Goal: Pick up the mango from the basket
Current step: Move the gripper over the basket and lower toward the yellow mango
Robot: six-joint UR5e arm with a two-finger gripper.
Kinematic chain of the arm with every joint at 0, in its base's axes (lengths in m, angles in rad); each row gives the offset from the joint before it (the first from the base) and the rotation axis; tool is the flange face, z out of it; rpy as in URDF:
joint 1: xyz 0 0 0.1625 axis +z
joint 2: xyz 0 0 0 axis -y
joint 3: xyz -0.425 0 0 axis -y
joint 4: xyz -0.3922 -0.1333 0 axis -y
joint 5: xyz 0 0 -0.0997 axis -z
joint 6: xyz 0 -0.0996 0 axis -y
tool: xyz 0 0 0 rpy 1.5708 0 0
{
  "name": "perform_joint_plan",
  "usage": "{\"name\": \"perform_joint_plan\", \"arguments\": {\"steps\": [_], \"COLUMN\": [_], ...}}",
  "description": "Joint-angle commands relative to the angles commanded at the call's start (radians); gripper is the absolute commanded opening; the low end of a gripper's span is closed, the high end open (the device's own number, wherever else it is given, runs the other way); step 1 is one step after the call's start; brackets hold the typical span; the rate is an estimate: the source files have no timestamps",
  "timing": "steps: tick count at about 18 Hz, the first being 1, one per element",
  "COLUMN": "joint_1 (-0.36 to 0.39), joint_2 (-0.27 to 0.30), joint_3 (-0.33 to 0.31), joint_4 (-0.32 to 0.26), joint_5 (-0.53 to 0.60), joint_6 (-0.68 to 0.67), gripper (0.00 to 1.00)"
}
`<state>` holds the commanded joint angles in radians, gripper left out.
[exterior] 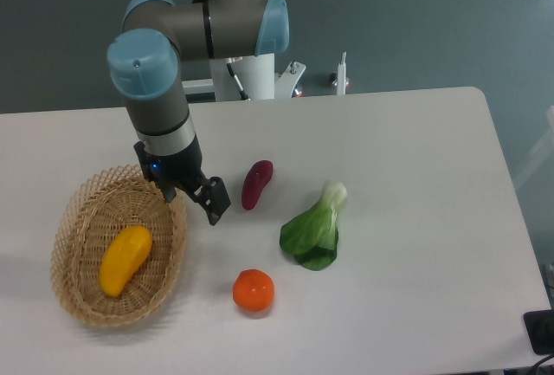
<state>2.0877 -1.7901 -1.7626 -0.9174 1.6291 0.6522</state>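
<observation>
Yellow-orange mango (125,260) lying lengthwise in wicker basket (76,216), tapered end down-left, untouched. Gripper (208,201) just outside the right rim, above the table (415,176), holding nothing (jaw opening: cannot tell from this angle). Purple-red vegetable (256,184), orange (253,291), bok choy (315,229) beside, well clear. Approach apparently pending.

Yellow mango (125,260) lies in wicker basket (74,219).
</observation>
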Motion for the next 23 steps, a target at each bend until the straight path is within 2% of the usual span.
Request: {"name": "perform_joint_plan", "arguments": {"steps": [4,9,12,14,19,20,23], "joint_1": [0.000,-0.006,-0.037,-0.067,-0.139,-0.170,-0.199], "joint_2": [0.000,-0.005,-0.023,-0.055,-0.138,-0.164,-0.201], "joint_3": [-0.003,-0.005,-0.006,-0.006,-0.006,-0.006,-0.005], "joint_4": [0.002,0.005,0.015,0.035,0.130,0.138,0.156], "joint_5": [0.003,0.009,0.009,0.009,0.005,0.008,0.006], "joint_6": [-0.011,-0.094,-0.146,-0.187,-0.327,-0.345,-0.396], "gripper": [1.00,1.00,1.00,1.00,1.00,1.00,1.00]}}
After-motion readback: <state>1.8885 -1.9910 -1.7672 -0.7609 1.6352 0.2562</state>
